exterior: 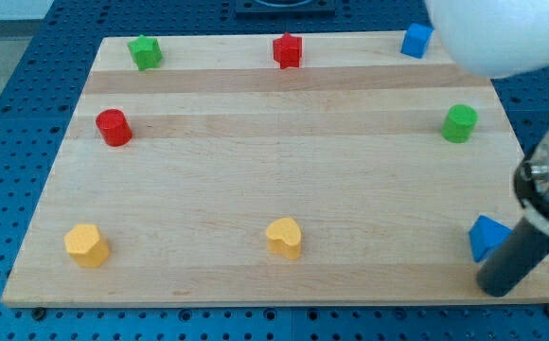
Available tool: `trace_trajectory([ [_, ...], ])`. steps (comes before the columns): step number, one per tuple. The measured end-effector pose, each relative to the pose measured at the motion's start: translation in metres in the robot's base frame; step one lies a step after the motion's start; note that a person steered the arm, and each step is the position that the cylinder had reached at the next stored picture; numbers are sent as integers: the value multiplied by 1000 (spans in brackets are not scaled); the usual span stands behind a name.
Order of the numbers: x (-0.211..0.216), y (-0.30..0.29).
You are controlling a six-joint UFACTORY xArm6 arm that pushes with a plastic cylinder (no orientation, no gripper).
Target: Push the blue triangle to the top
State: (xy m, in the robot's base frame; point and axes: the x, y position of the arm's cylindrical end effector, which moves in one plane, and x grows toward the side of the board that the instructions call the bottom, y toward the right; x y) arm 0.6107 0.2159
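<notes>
The blue triangle [486,237] lies near the board's bottom right corner. My tip [495,289] is just below and to the right of it, close to its lower edge; whether it touches the block cannot be told. The dark rod rises from the tip toward the view's right edge and hides part of the triangle's right side.
On the wooden board [274,170]: a green star [145,52], a red star [288,50] and a blue cube [416,40] along the top; a red cylinder [114,127] at left; a green cylinder [460,123] at right; a yellow hexagon [87,245] and a yellow heart [285,238] along the bottom.
</notes>
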Motion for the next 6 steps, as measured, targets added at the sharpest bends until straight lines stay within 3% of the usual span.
trace_trajectory([
  [2,-37,0],
  [4,-58,-45],
  [6,-34,5],
])
